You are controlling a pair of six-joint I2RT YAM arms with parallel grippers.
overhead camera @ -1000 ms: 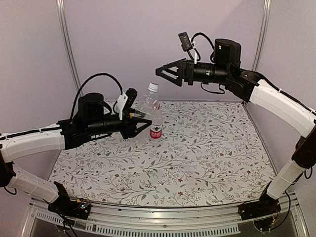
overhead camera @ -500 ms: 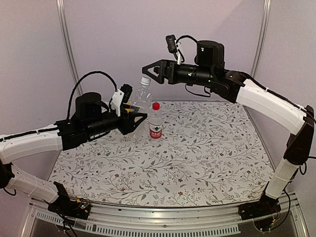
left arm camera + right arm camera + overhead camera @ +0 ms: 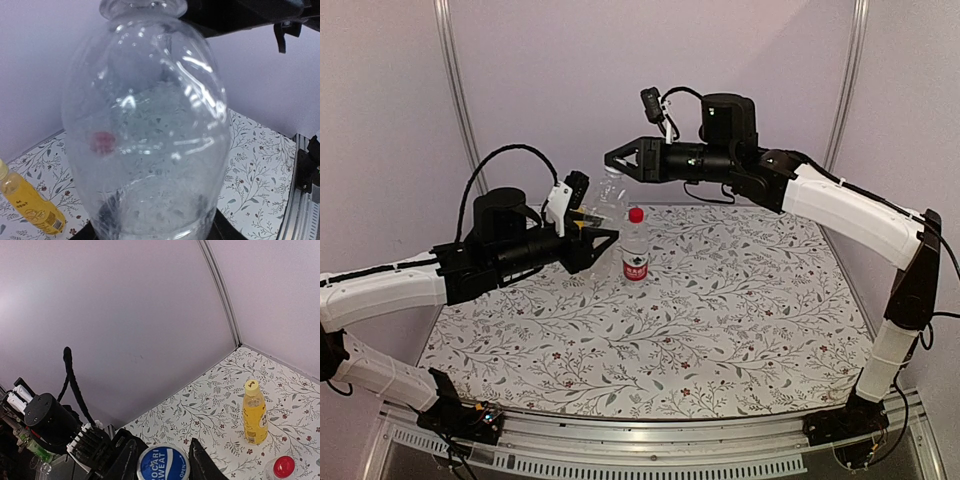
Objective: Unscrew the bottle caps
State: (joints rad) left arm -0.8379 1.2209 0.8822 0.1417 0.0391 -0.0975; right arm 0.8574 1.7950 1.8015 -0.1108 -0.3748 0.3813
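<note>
My left gripper is shut on the clear unlabelled bottle, holding it by its lower body, tilted up off the table. At the bottle's top, my right gripper is shut on the blue-white cap, with one dark finger on each side of it. The red-capped bottle with the red label stands upright on the table just right of the left fingers; its red cap shows low in the right wrist view. The yellow bottle with its yellow cap stands upright farther back.
A floral-patterned cloth covers the table. Pale walls with metal corner posts close the back and sides. An aluminium rail runs along the near edge, between the two arm bases.
The right gripper has swung left and down onto the held bottle's top and closed on its cap. The left arm shifted and turned the bottle a little.
</note>
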